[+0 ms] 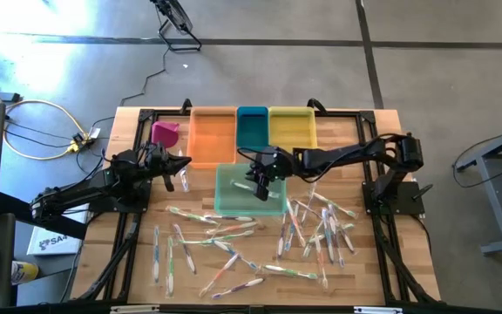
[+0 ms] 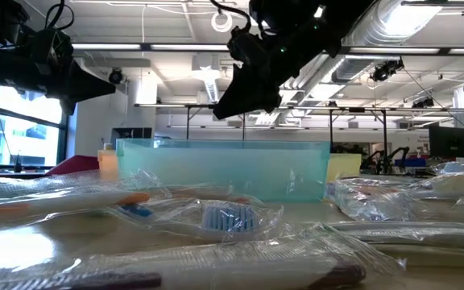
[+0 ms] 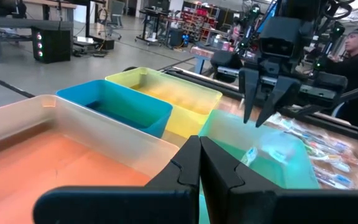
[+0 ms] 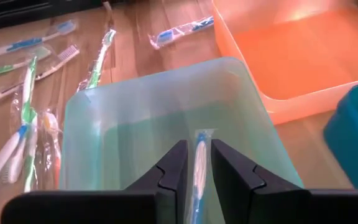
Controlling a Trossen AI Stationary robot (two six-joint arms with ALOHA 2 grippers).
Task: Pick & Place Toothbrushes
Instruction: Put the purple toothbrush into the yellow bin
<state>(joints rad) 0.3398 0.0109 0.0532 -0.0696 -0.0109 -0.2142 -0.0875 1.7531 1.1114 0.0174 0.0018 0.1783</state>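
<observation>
1. The right gripper hangs over the green bin, which stands in the middle of the wooden table, in front of the row of other bins.
2. In the right wrist view, its two dark fingers stand a little apart, with a wrapped blue toothbrush seen in the gap between them. The brush is inside the green bin; the fingers do not press it, and it lies loose on the bin's floor below them.
3. The left gripper waits near the left side of the table, just beside the orange bin. Its fingers are together and hold nothing.
4. Behind the green bin stand, from left to right in the high view, the orange bin, the blue bin and the yellow bin, touching one another. A pink bin lies tilted to the left of the orange one.
5. The other toothbrushes lie scattered on the table in front of and to the right of the green bin, many in clear wrappers, some crossing one another.
6. In the low view, wrapped brushes fill the front of the picture, and the green bin stands behind them under the right gripper.
</observation>
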